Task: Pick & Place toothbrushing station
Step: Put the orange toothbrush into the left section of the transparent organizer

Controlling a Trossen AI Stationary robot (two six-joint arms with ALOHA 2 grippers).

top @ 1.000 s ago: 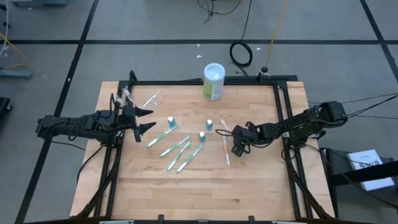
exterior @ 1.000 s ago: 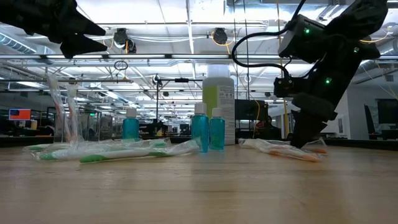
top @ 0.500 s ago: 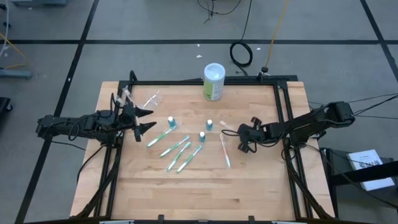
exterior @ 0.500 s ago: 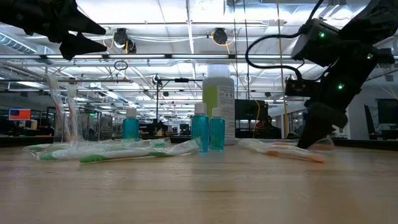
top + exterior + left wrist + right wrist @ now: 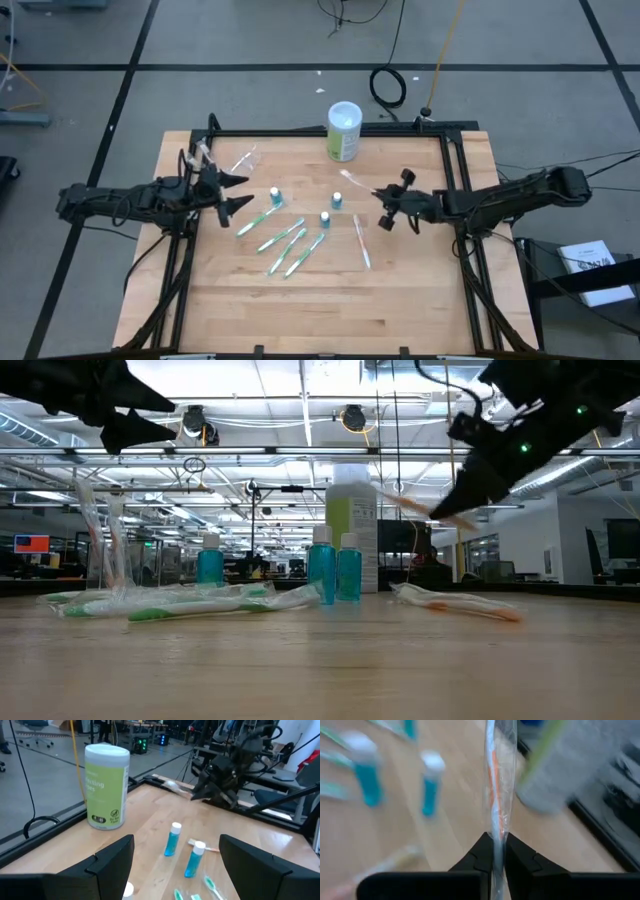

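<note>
My right gripper (image 5: 380, 197) is shut on a pale pinkish wrapped toothbrush (image 5: 355, 181), held in the air right of the middle of the table; the low view shows it raised (image 5: 405, 502). A second pinkish toothbrush (image 5: 361, 242) lies flat on the table. Green-and-white toothbrushes (image 5: 284, 238) and teal white-capped tubes (image 5: 325, 218) are spread over the middle. The clear cup (image 5: 100, 545) stands at the far left. My left gripper (image 5: 236, 193) is open, above the table beside the cup. My right gripper pinches the wrapped toothbrush near one end (image 5: 495, 839) between its two fingertips. The fingers come from the table's right, slanting down, and lie along the brush. The brush sticks out ahead of the fingers (image 5: 498, 770) toward the far left, lifted clear of the table.
A bigger green-and-white canister (image 5: 343, 131) stands at the far edge in the middle. A black frame (image 5: 455, 180) runs round the tabletop. A clear wrapper (image 5: 243, 158) lies near the cup. The near third of the table is bare wood (image 5: 330, 310).
My right gripper has risen from the table and gone a little toward the far edge, tipping from pointing steeply down to a flatter slant. It has lifted one pinkish toothbrush clear of the table. The other pinkish toothbrush has stayed where it lay.
</note>
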